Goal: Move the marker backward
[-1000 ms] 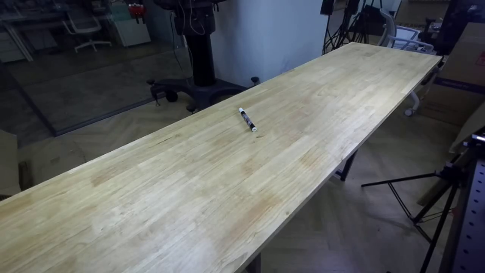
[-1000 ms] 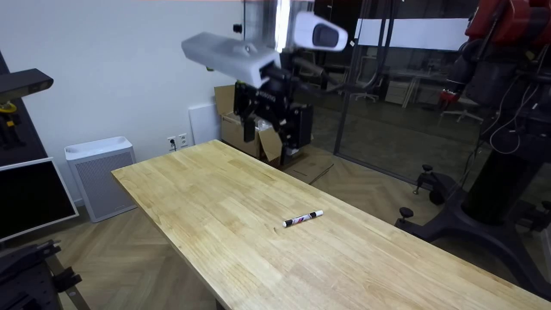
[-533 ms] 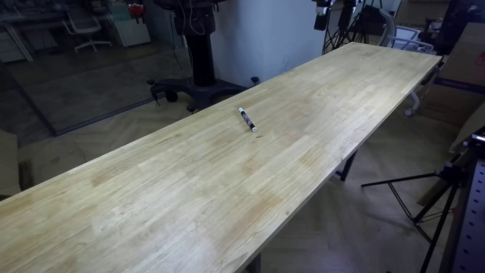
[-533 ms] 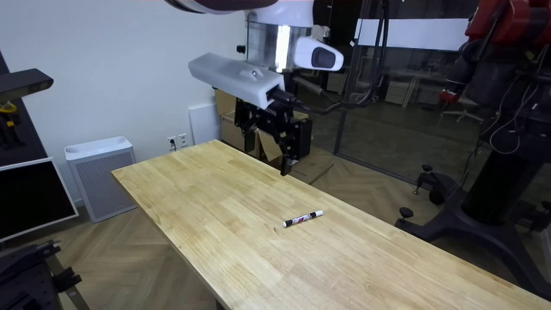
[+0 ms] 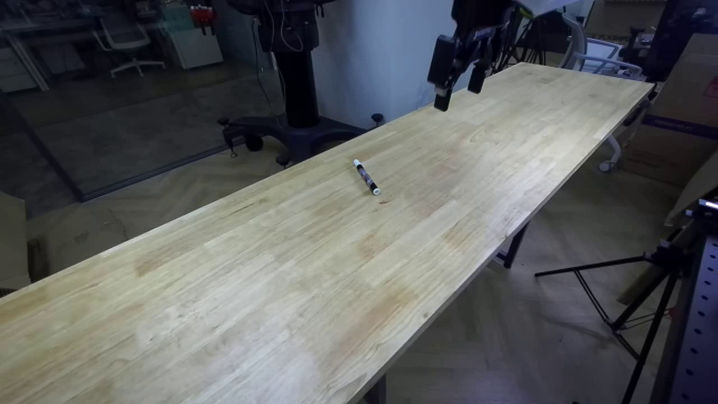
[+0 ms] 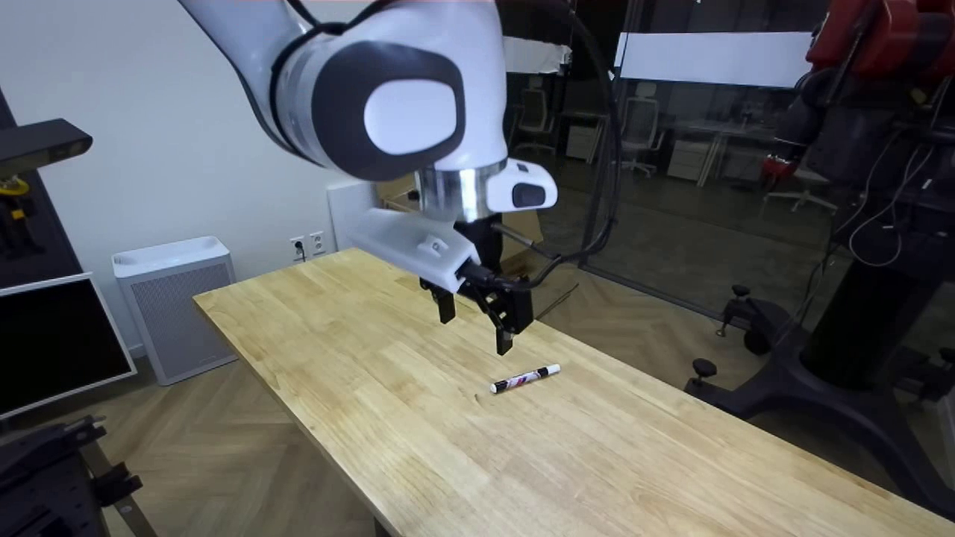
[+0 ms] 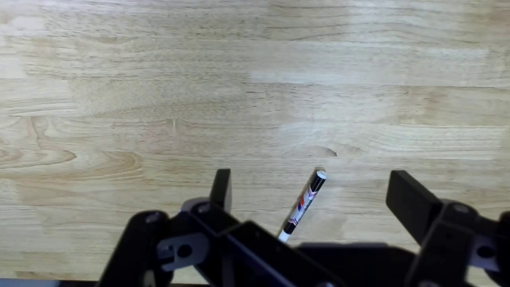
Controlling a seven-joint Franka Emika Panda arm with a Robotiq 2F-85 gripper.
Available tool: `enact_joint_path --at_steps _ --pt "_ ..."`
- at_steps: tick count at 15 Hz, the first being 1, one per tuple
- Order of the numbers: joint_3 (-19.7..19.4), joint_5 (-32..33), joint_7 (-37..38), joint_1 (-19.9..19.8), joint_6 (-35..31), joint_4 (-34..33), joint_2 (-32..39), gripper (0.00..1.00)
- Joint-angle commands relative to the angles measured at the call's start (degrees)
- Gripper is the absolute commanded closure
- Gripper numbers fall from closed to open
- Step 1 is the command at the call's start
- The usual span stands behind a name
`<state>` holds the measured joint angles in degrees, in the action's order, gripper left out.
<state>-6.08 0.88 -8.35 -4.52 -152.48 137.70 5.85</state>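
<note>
Hovering the gripper [image 6: 475, 329] over the wooden table [image 6: 358, 358], off the surface, its fingers [image 7: 222, 189] spread wide apart. The marker [image 7: 303, 204] lies flat on the tabletop, apart from the gripper in both exterior views. On my wrist view it shows between the fingers, slanted, black end with whitish tip uppermost, white end at the bottom; orange and blue print on its barrel. A dark curved wood mark [image 7: 324, 151] sits just off the black end. In an exterior view I see the marker nearer the long edge on the black stand's [image 5: 300, 92] side. White arm [image 6: 477, 97] hangs above the table, pale housing [image 6: 410, 246] on its wrist. Black tripod [image 5: 671, 256] stands past the opposite edge. Can't judge exact fingertip height above the wood.
</note>
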Motion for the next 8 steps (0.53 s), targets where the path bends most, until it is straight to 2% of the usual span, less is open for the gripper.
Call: enact_joint_path --at_steps 1,2,4,5,8 --pt "0.22 5.63 8.78 1.97 -5.32 -2.94 8.76 0.0" --pt "-0.2 6.75 10.41 2.76 -5.81 -4.16 10.98 0.0" --pt "-1.3 8.98 12.55 4.51 -2.55 -7.99 15.1 0.0" --pt "0.24 6.46 8.62 2.58 -4.81 -3.27 11.18 0.0" --pt "-0.32 7.25 9.79 3.67 -3.95 -6.71 15.19 0.0"
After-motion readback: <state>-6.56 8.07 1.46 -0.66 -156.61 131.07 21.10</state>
